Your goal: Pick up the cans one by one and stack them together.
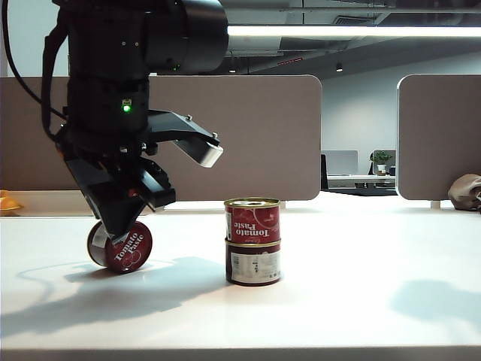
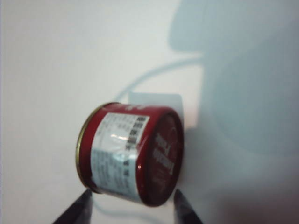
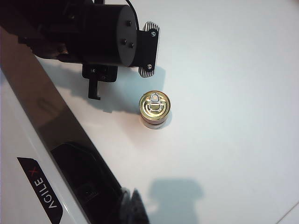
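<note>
Two cans stand stacked mid-table: the upper can (image 1: 252, 220) sits upright on the lower can (image 1: 253, 263), whose white text panel faces me. From above, the stack shows its gold pull-tab lid (image 3: 154, 104). A third can (image 1: 124, 250) (image 2: 131, 154) lies on its side at the left, low over the table. My left gripper (image 1: 120, 229) (image 2: 132, 193) is shut on it, with one fingertip (image 2: 79, 205) at the gold lid end and the other at the red base. My right gripper (image 3: 133, 207) is shut and empty, high above the table; it is out of the exterior view.
Grey partition panels (image 1: 248, 135) stand behind the white table (image 1: 361, 256). A yellow object (image 1: 7, 201) lies at the far left edge and a brown lump (image 1: 466, 192) at the far right. The left arm's black body (image 3: 100, 32) hangs close beside the stack.
</note>
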Robot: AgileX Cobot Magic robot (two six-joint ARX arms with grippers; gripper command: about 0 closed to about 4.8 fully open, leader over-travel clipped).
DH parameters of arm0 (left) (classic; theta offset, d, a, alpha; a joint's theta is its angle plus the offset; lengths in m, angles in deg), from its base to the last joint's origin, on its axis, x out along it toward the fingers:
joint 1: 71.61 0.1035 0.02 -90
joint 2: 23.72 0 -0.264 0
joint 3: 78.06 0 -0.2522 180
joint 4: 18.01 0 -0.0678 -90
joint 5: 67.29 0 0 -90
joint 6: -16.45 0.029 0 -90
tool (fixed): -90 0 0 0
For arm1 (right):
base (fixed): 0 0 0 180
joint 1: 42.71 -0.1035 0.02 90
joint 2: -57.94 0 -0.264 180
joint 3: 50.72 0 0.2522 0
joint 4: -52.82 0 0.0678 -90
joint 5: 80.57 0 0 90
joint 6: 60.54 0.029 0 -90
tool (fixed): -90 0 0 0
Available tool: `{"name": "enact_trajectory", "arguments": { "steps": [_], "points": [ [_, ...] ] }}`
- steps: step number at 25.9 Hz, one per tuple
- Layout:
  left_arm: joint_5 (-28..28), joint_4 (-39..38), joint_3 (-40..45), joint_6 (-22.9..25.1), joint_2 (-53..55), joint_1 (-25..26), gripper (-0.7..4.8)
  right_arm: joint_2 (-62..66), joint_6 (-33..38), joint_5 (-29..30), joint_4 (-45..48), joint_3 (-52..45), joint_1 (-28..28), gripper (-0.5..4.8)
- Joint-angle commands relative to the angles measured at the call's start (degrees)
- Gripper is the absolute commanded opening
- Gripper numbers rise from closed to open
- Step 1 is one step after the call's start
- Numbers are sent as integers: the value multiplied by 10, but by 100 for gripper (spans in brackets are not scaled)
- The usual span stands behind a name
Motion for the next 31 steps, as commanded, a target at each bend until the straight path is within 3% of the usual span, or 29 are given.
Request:
{"name": "enact_trajectory", "arguments": {
  "steps": [1, 5, 8, 10, 22, 27, 29, 31],
  "points": [
    [0, 2, -2, -3, -2, 0, 223, -2, -2, 3, 2, 2, 0, -5],
    [16, 5, -5, -16, -3, 10, 223, -2, -2, 2, 2, 2, 0, -5],
    [96, 5, -6, -55, -3, 41, 222, -2, -1, 0, 3, 2, 0, -5],
    [118, 7, -6, -62, -3, 56, 222, -2, -1, 0, 3, 2, 0, -5],
    [130, 13, -65, -61, -8, 80, 223, -2, -1, 0, 2, 2, 0, -5],
    [157, 23, -88, -24, -7, 84, 234, -2, -1, 0, 3, 2, 0, -5],
    [173, 33, -88, 3, -7, 86, 293, -2, -1, 0, 3, 2, 0, -5],
    [185, 41, -88, 18, -7, 91, 311, -2, 0, 1, 3, 2, 0, -5]
  ]
}}
